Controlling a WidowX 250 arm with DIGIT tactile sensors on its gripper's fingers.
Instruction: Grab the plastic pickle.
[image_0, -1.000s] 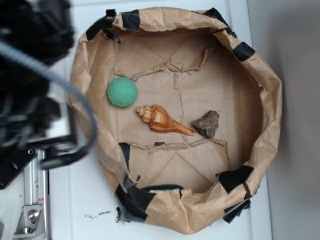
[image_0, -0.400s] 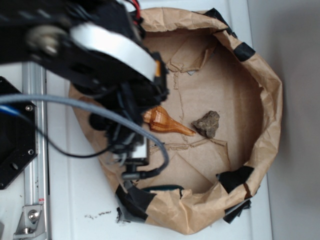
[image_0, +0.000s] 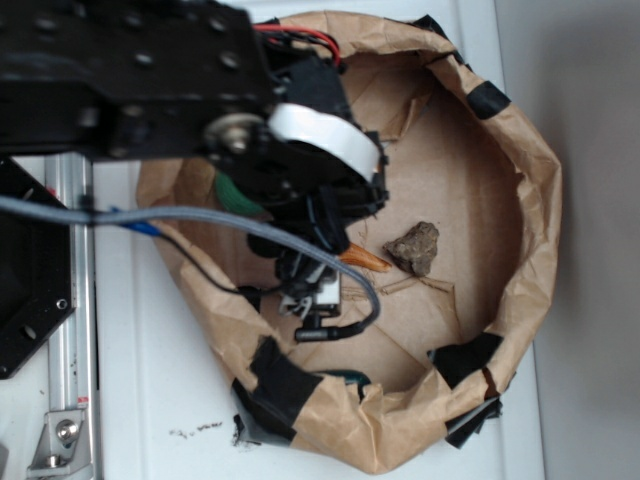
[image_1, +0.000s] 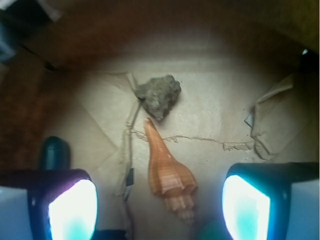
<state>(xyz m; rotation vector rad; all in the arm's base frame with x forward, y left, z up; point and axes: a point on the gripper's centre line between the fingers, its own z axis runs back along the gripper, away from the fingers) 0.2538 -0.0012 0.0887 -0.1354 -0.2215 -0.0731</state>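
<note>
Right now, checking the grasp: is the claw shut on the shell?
No: the wrist view shows the shell lying free between the open claw fingers.

Gripper (image_1: 159, 207): two fingers fill the lower corners of the frame, pads glowing white-cyan; jaws stand wide apart, nothing between the pads but the shell below.
Left finger pad (image_1: 72, 210): bright, overexposed.
Right finger pad (image_1: 246, 207): bright, overexposed.
Shell (image_1: 167, 177): orange-brown spiral, lying on the paper floor between the fingers, pointed tip aimed up-frame toward the rock.
Rock (image_1: 159, 95): grey, rough, just beyond the shell's tip; cannot tell if touching.
Dark green rounded object (image_1: 54, 152): just above the left finger, partly hidden, identity unclear.
Paper floor (image_1: 210, 117): brown, creased, with torn seams.
</note>
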